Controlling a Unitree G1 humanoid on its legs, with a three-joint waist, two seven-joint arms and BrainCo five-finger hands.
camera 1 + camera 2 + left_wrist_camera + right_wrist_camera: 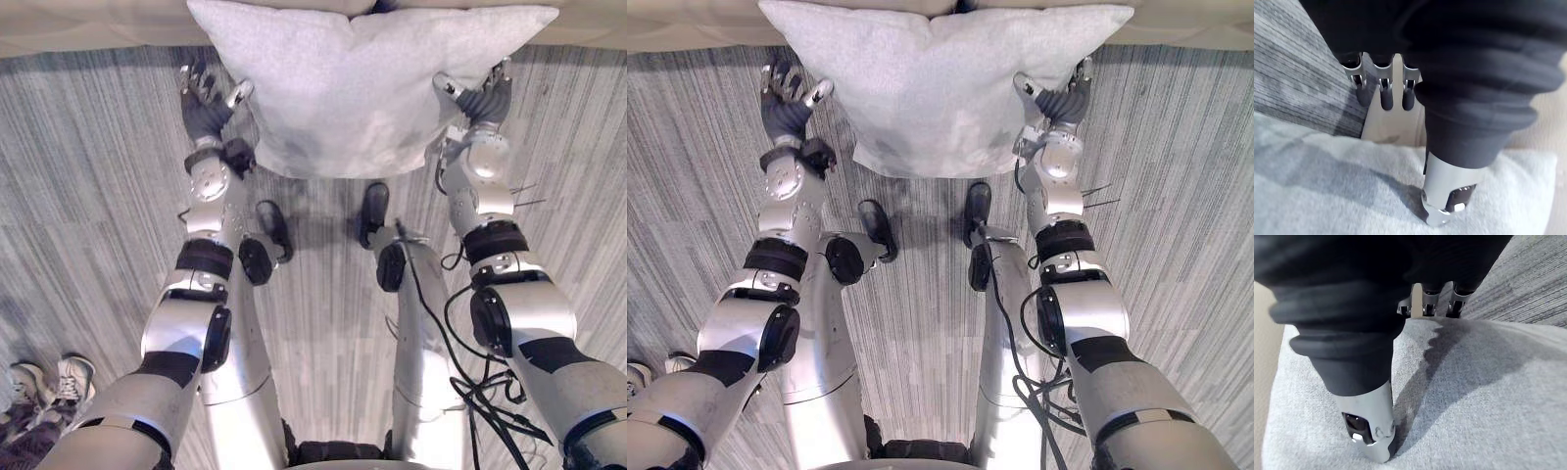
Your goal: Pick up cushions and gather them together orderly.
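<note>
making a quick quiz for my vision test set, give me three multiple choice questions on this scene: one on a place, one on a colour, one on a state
1. Where is the cushion?
A) between the two hands
B) on a table
C) behind the robot

2. What colour is the cushion?
A) red
B) black
C) light grey

3. How are the fingers of the left hand?
A) straight
B) curled into a fist
C) wrapped round a handle

Answers:
1 A: the left hand is at one side of it and the right hand at the other.
2 C: its fabric is pale grey in both eye views.
3 A: the left wrist view shows the fingers held out straight.
</note>
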